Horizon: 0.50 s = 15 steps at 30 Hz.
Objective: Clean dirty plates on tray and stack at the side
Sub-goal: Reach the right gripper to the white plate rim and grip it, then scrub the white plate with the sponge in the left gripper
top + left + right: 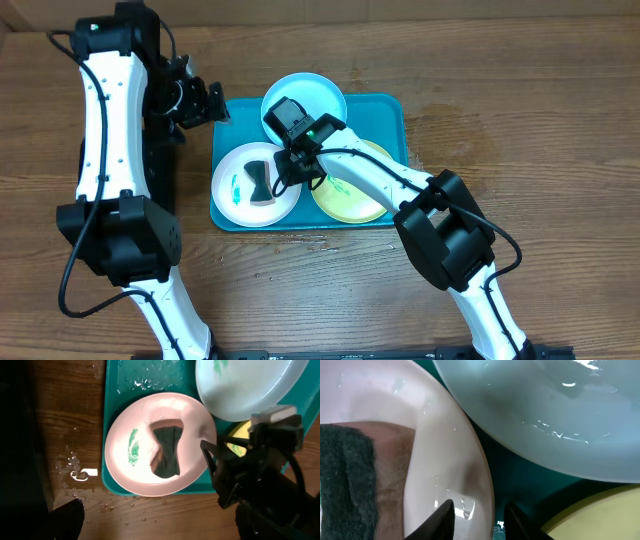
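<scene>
On the near left part of the teal tray (385, 110) lay the white plate (232, 165), with a blue-green smear (133, 445) on its face and a dark-topped scouring sponge (167, 452) resting at its middle. The light blue plate (318, 92) sat at the far side, reaching past the tray's rim. The yellow-green plate (350, 205) lay on the right, mostly under the right arm. The right gripper (479, 521) had its fingers astride the white plate's right rim, one inside and one outside, set fairly close. They had not yet pinched the rim. The left gripper (205, 100) hung released and empty beyond the tray's far left corner, above the wooden worktop (520, 120), which was spotted with water drops (75, 462). The step looked like steadying the white plate. The pinch should land squarely on the rim, clear of the blue plate, and press lightly so the plate neither tips nor slides. No brand, label or writing could be read.
</scene>
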{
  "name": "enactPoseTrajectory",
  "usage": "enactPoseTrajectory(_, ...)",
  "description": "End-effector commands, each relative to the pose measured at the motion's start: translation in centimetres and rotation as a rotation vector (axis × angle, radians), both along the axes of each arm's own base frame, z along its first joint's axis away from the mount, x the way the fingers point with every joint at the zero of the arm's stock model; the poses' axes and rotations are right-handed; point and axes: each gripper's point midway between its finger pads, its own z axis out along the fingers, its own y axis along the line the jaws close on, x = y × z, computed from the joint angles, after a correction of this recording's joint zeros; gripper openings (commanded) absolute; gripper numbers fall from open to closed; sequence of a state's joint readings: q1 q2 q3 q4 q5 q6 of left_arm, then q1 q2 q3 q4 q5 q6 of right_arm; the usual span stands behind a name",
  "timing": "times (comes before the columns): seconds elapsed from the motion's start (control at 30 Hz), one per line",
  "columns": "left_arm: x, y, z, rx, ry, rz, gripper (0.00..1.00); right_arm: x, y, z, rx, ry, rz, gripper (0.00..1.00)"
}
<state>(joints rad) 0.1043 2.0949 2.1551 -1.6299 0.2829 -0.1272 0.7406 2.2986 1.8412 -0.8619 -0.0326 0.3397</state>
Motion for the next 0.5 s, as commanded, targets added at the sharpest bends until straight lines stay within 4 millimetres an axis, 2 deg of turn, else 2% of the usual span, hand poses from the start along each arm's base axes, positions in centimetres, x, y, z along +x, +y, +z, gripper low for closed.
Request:
enactPoseTrajectory(0.0,-0.4,-0.4,-0.9,0.001,0.020,-0.028,0.96,0.1,0.0,-0.2,-0.016,-0.006,-0.001,0.31)
enactPoseTrajectory(0.03,-0.5,-0.4,-1.1,-0.001,0.026,-0.028,0.89,0.0,0.0,-0.2,-0.017,-0.004,-0.001,0.28)
enactPoseTrajectory(0.13,-0.5,-0.5,-1.3,-0.002,0.029,-0.026,0.56,-0.1,-0.1,-0.3,-0.021,0.000,-0.001,0.16)
enactPoseTrajectory(0.17,-0.5,-0.5,-1.3,-0.001,0.028,-0.026,0.50,0.0,-0.2,-0.3,-0.021,0.000,-0.002,0.15)
enactPoseTrajectory(0.4,-0.6,-1.5,-1.9,-0.010,0.038,-0.049,0.52,-0.3,-0.4,-1.4,-0.024,0.004,-0.002,0.15)
enactPoseTrajectory(0.47,-0.6,-2.2,-2.8,-0.010,0.048,-0.067,0.57,-0.4,-0.5,-1.6,-0.027,0.006,-0.002,0.15)
